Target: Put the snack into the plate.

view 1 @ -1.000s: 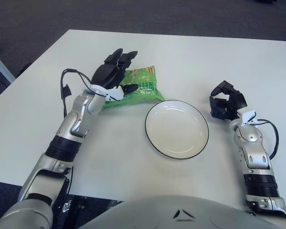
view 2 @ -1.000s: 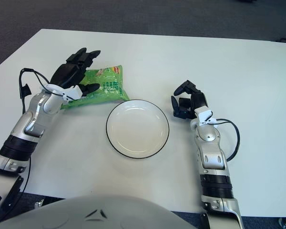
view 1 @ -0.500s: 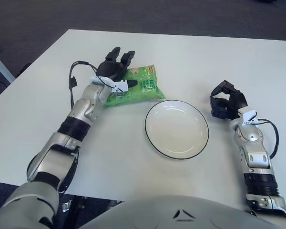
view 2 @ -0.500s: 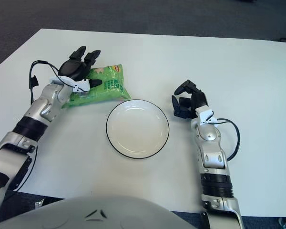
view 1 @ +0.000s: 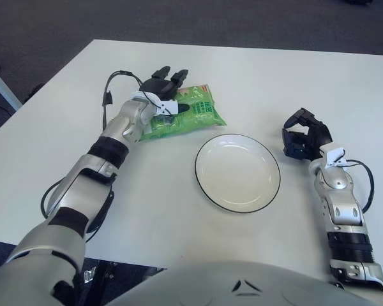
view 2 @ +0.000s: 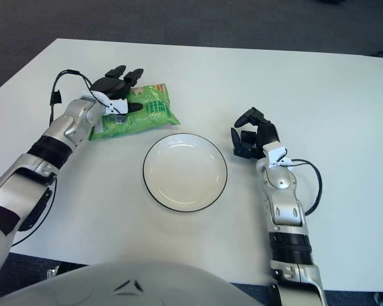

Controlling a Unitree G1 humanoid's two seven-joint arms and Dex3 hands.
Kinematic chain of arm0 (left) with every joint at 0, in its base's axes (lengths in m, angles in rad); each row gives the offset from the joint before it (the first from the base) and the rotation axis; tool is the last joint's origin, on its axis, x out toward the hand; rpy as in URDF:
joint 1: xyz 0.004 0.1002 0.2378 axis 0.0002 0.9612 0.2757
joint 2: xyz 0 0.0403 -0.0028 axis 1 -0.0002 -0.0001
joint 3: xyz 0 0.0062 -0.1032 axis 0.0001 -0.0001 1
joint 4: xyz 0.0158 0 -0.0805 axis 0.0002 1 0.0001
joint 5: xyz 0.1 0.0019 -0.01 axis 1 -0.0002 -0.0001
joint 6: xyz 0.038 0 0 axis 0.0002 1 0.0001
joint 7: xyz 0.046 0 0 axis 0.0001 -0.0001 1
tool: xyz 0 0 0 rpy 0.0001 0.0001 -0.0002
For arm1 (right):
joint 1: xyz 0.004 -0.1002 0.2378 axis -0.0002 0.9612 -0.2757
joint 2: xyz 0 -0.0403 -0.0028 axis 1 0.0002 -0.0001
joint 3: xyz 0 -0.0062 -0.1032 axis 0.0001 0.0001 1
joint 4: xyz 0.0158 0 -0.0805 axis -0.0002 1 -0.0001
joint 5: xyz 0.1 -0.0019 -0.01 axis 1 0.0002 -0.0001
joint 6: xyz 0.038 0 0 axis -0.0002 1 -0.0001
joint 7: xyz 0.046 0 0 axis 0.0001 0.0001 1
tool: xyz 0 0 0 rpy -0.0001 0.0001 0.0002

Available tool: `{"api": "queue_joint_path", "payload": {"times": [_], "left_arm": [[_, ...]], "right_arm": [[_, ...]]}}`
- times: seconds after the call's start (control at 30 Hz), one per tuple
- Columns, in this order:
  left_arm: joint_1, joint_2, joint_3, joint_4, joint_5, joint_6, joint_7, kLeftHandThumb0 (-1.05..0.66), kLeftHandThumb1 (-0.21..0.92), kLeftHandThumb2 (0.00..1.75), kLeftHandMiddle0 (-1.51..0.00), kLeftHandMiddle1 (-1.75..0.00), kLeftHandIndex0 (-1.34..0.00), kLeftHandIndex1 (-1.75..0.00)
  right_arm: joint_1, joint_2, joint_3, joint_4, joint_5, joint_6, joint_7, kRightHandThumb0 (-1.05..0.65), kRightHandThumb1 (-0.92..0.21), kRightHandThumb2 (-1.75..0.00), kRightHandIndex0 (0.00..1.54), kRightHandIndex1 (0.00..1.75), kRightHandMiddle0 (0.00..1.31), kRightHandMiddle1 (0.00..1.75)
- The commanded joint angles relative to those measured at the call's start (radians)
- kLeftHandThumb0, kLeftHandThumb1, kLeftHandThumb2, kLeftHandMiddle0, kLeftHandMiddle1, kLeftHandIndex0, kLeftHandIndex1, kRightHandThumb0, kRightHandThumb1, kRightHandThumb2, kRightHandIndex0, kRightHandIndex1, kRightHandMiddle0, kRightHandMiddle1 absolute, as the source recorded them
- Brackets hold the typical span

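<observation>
The snack is a green bag [view 1: 201,115] lying on the white table, just up and left of the plate. The plate [view 1: 237,173] is white with a thin dark rim and holds nothing. My left hand [view 1: 168,95] is on the bag's left end, with the fingers over its far edge and the thumb pressed on top. The bag lies flat on the table. My right hand [view 1: 302,136] rests on the table just right of the plate, fingers curled, holding nothing.
The white table [view 1: 255,83] reaches to its far edge at the top, with dark carpet beyond. A black cable [view 1: 108,95] loops off my left wrist.
My left arm has reached farther forward and the hand has settled onto the bag. The bag has shifted and turned slightly to the right. The right hand has not moved.
</observation>
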Motion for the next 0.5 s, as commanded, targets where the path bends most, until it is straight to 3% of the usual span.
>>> {"api": "queue_joint_path", "payload": {"times": [0.0, 0.27, 0.47], "left_arm": [[-0.022, -0.037, -0.044, 0.176, -0.026, -0.032, -0.122, -1.05, 0.92, 0.55, 0.0, 0.0, 0.0, -0.06], [-0.097, -0.06, -0.05, 0.347, -0.1, -0.081, -0.318, -1.05, 0.92, 0.61, 0.0, 0.0, 0.0, -0.09], [-0.106, -0.065, -0.065, 0.4, -0.12, -0.122, -0.36, -1.05, 0.92, 0.72, 0.0, 0.0, 0.0, -0.03]], "right_arm": [[0.072, 0.015, 0.013, 0.066, -0.005, 0.078, 0.015, -0.43, -0.49, -1.1, 1.21, 1.75, 0.48, 1.75], [0.082, 0.015, 0.015, 0.046, -0.013, 0.087, 0.008, -0.43, -0.49, -1.1, 1.21, 1.75, 0.48, 1.75], [0.086, 0.011, 0.017, 0.038, -0.017, 0.094, 0.009, -0.43, -0.48, -1.1, 1.21, 1.75, 0.48, 1.75]]}}
